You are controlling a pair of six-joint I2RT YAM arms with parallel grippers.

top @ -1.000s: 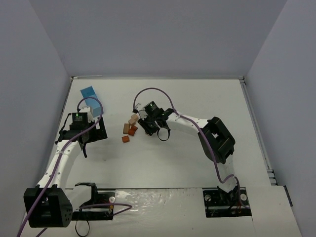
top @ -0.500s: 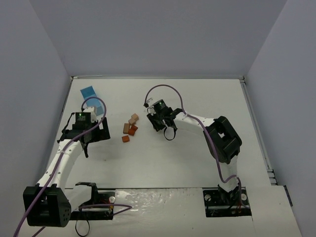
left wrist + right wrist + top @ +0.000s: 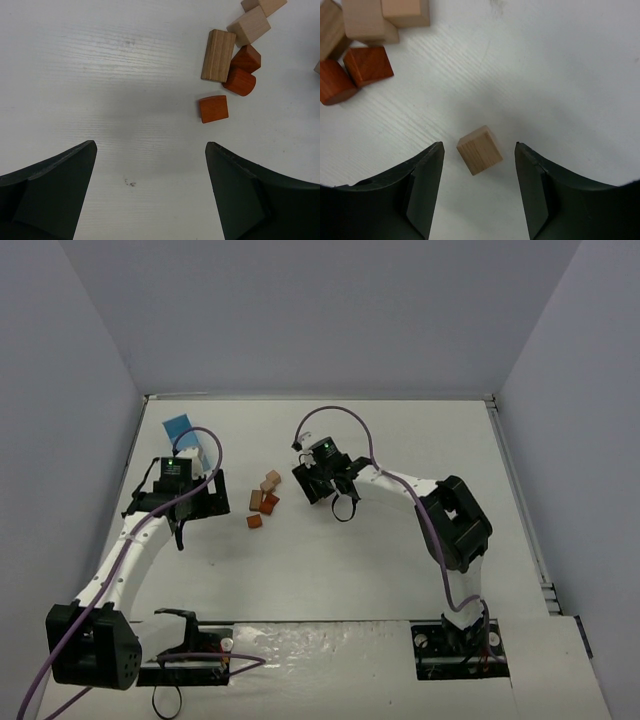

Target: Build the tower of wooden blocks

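Observation:
A tan wood cube (image 3: 480, 150) lies on the table between the fingers of my right gripper (image 3: 478, 145), which is open and touches it on neither side. Up and to the left lie more blocks of the wood block tower: two reddish-brown (image 3: 368, 65) and some tan (image 3: 367, 22). From above, this loose cluster (image 3: 264, 500) lies left of the right gripper (image 3: 312, 490). My left gripper (image 3: 150, 145) is open over bare table, with a reddish-brown block (image 3: 213, 108) and a tan plank (image 3: 218, 55) ahead to its right. Seen from above, the left gripper (image 3: 205, 502) is left of the cluster.
A light-blue box (image 3: 183, 430) stands at the back left, partly behind the left arm. Grey walls close off the table (image 3: 400, 560) at the back and sides. The arms' base mounts sit along the near edge.
My right gripper moved right, away from the block cluster, and its jaws opened; the tan cube now lies free between them. The left arm shifted slightly towards the back.

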